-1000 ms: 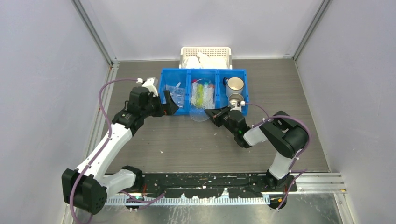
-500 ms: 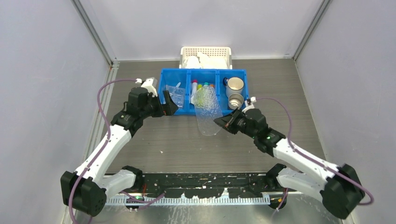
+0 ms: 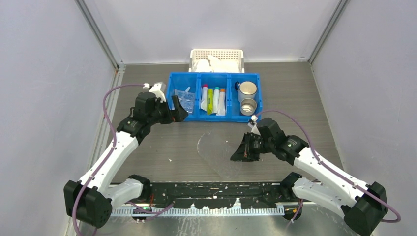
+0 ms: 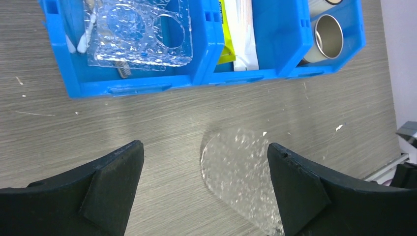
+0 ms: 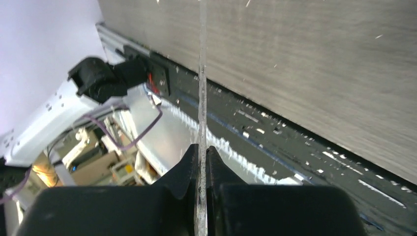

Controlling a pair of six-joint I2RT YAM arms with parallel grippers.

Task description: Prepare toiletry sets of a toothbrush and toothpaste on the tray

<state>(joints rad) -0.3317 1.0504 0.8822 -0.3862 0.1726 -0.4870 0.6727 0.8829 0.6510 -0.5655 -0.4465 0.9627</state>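
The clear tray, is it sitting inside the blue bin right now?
No, the tray is out over the table in front of the blue bin, its edge pinched by the right pincer.

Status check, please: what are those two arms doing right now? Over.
Left gripper: jaws open, empty, beside blue bin. Right gripper: jaws shut on clear tray, in front of bin. Toothpaste in bin's middle compartment. No obstruction seen.

No text is legible — the toothpaste tubes (image 3: 215,99) are too small to read; the blue bin (image 3: 216,118) likewise.
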